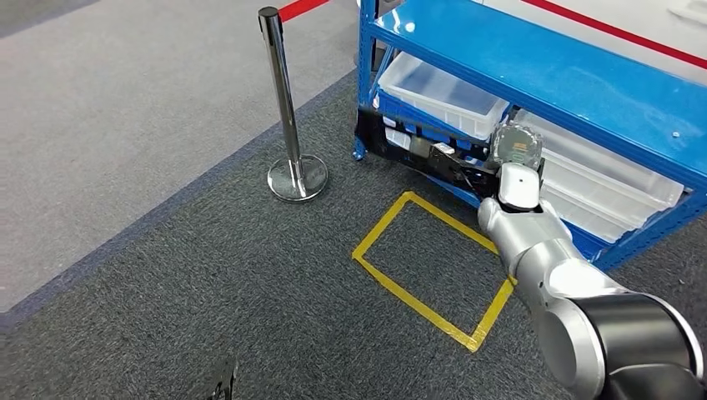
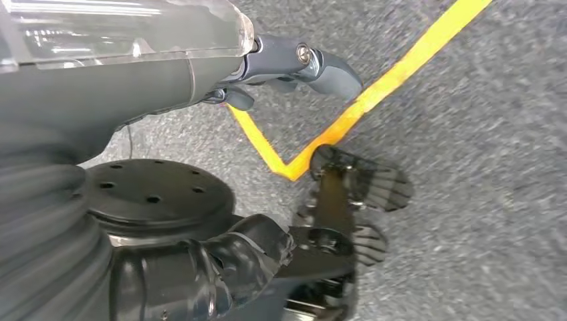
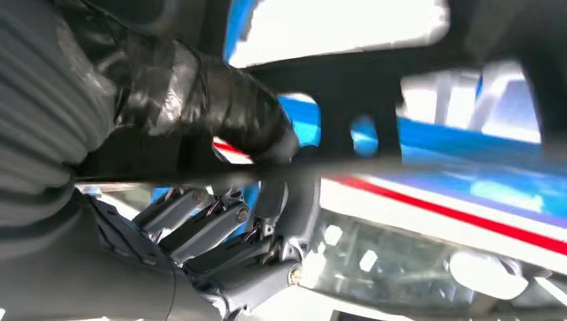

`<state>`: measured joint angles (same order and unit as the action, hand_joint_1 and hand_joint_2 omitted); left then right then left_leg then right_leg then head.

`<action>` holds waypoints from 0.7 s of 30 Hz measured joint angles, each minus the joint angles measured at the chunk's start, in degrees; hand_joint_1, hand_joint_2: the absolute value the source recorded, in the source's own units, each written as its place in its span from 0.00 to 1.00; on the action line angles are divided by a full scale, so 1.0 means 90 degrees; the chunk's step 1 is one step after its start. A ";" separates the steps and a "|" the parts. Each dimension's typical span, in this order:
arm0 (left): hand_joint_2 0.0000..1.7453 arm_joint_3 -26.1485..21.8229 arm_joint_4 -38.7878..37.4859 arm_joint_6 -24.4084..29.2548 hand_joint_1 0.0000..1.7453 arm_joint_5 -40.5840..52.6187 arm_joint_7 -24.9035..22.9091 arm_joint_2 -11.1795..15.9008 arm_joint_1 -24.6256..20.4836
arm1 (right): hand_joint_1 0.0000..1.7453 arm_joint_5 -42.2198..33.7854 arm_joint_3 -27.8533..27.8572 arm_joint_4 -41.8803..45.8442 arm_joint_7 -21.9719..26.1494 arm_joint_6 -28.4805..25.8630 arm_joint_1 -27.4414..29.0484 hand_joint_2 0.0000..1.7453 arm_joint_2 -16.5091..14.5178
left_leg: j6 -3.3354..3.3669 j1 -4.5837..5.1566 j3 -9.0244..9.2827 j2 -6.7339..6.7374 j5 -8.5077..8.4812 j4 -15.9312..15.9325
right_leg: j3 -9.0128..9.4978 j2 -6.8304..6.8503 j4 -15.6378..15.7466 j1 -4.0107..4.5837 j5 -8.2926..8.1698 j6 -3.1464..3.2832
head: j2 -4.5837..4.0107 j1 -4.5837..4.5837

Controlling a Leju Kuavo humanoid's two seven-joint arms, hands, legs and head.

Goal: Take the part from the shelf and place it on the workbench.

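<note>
Lower right of the head view: the silver right arm [image 1: 567, 283] reaches up and forward toward the blue shelf [image 1: 584, 83]. At right of centre, the right hand [image 1: 515, 171] holds a long black part [image 1: 425, 150], a flat bracket with cut-outs that extends leftward along the front of the lower shelf level. In the right wrist view the dark fingers [image 3: 200, 224] curl under the bar while the thumb [image 3: 220, 107] presses from the other side, a grip apparently meant to keep the long piece level. The left hand [image 2: 294, 67] hangs over the carpet with its fingers loosely bent, holding nothing. A yellow tape rectangle [image 1: 433, 267] lies mid-frame. White bins [image 1: 442, 92] sit on the shelf, and a chrome stanchion [image 1: 288, 108] stands upper left.
</note>
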<state>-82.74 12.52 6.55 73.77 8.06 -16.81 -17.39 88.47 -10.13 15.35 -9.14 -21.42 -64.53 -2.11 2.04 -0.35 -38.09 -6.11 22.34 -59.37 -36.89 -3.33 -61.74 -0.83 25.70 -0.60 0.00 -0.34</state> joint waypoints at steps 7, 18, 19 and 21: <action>1.00 0.0143 -0.0002 0.0011 0.00 0.0001 -0.0109 -0.0034 0.0028 | 1.00 0.0098 0.0022 0.0008 -0.0090 0.0006 0.0045 1.00 0.0061 | -0.0224 0.0009 -0.0355 0.0337 0.0337 -0.0611 | 0.0169 0.0287 0.0284 -0.0035 -0.0051 0.0139 | 0.0000 0.0057; 1.00 0.0222 -0.0002 0.0006 0.00 -0.0022 -0.0094 -0.0038 0.0017 | 1.00 0.0160 0.0030 0.0034 -0.0073 0.0051 0.0022 1.00 0.0122 | -0.0062 0.0106 0.0071 0.1031 0.0076 0.0060 | 0.0267 0.1102 0.0285 0.0074 0.0056 0.0027 | 0.0000 0.0073; 1.00 0.0222 -0.0002 0.0006 0.00 -0.0023 -0.0094 -0.0039 0.0027 | 1.00 0.0160 0.0030 0.0040 -0.0069 0.0057 0.0005 1.00 0.0115 | -0.0031 0.0090 0.0082 0.0958 0.0058 0.0090 | 0.0276 0.1127 0.0282 0.0067 0.0079 -0.0009 | 0.0000 0.0072; 1.00 0.0222 -0.0002 0.0006 0.00 -0.0030 -0.0094 -0.0044 0.0029 | 1.00 0.0160 0.0030 0.0048 -0.0067 0.0062 -0.0028 1.00 0.0118 | 0.0042 0.0050 0.0114 0.0816 0.0012 0.0159 | 0.0192 0.0883 0.0060 0.0035 0.0259 -0.0065 | 0.0000 0.0068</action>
<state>-80.74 12.50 6.60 73.50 7.21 -17.21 -17.13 89.91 -9.86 15.78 -9.75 -20.86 -64.79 -1.04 2.42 0.11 -37.06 1.24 22.44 -57.94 -35.16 4.62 -61.20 -0.52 28.03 -1.18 0.00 0.27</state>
